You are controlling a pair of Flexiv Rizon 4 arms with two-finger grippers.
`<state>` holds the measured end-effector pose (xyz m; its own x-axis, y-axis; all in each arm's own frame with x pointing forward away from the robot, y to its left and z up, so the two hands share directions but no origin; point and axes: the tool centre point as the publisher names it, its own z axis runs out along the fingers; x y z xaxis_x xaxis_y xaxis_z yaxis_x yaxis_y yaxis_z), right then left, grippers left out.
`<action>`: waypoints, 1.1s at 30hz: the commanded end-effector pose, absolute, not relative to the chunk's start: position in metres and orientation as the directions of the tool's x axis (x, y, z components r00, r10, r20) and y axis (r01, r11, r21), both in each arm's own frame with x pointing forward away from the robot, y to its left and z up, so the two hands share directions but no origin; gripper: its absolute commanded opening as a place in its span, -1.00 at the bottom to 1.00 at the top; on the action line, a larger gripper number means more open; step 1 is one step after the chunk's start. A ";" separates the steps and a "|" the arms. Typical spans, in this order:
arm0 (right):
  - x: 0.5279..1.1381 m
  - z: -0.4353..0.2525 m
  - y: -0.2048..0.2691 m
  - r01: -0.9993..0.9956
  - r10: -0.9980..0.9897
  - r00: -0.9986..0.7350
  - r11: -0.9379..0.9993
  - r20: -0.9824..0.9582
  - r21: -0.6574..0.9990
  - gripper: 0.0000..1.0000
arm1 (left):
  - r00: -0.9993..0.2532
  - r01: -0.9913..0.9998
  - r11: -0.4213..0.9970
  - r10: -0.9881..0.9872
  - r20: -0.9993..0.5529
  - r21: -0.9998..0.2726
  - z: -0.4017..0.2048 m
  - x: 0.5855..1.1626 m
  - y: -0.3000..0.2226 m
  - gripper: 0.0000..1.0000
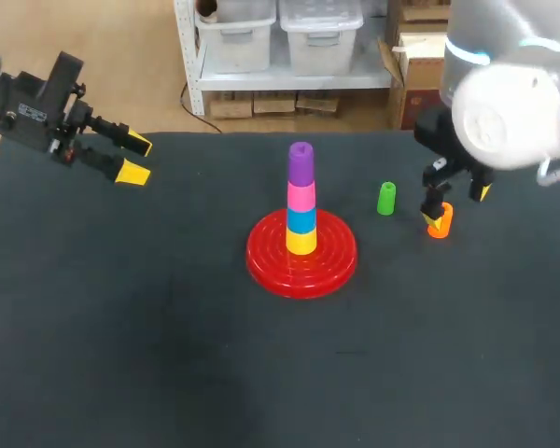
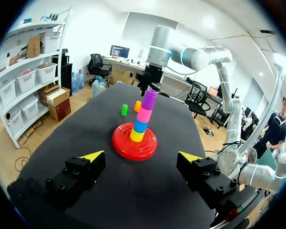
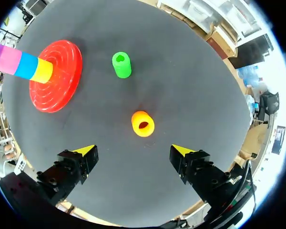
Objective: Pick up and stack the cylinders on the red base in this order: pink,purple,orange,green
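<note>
On the red base (image 1: 331, 264) stands a stack of yellow, blue, pink and purple cylinders, purple (image 1: 301, 161) on top. The green cylinder (image 1: 385, 199) stands upright to the right of the base, and the orange cylinder (image 1: 439, 227) further right. My right gripper (image 1: 457, 198) hangs open just above the orange cylinder. In the right wrist view the orange cylinder (image 3: 143, 123) lies just ahead of the open gripper (image 3: 134, 150), untouched, with the green cylinder (image 3: 121, 65) and red base (image 3: 62, 83) beyond. My left gripper (image 1: 131, 157) is open and empty at the table's far left.
The left wrist view looks across the dark table (image 2: 86, 138) from its open gripper (image 2: 140, 156) at the stack (image 2: 143, 117), with the green cylinder (image 2: 124, 110) and orange cylinder (image 2: 137, 106) behind. Nothing else stands on the table.
</note>
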<state>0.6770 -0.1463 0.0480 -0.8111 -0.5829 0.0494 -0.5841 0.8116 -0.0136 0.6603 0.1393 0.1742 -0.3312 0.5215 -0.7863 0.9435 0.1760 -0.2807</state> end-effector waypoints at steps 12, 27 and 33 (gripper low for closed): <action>0.694 0.035 -0.147 -0.570 -0.569 -0.820 0.821 -0.062 0.010 1.00 | -0.329 0.944 0.171 0.522 -0.787 -0.282 0.173 0.662 0.140 1.00; 0.708 0.032 -0.143 -0.581 -0.581 -0.814 0.813 -0.018 0.029 1.00 | -0.329 0.944 0.171 0.522 -0.787 -0.282 0.173 0.662 0.140 1.00; 0.708 0.028 -0.142 -0.586 -0.586 -0.810 0.810 -0.013 0.021 0.53 | -0.329 0.944 0.171 0.522 -0.787 -0.282 0.173 0.662 0.140 1.00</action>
<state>0.7077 -0.1435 0.0308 -0.8109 -0.5850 -0.0144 -0.5852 0.8106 0.0208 0.6603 0.1392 0.1742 -0.3312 0.5215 -0.7863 0.9435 0.1759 -0.2807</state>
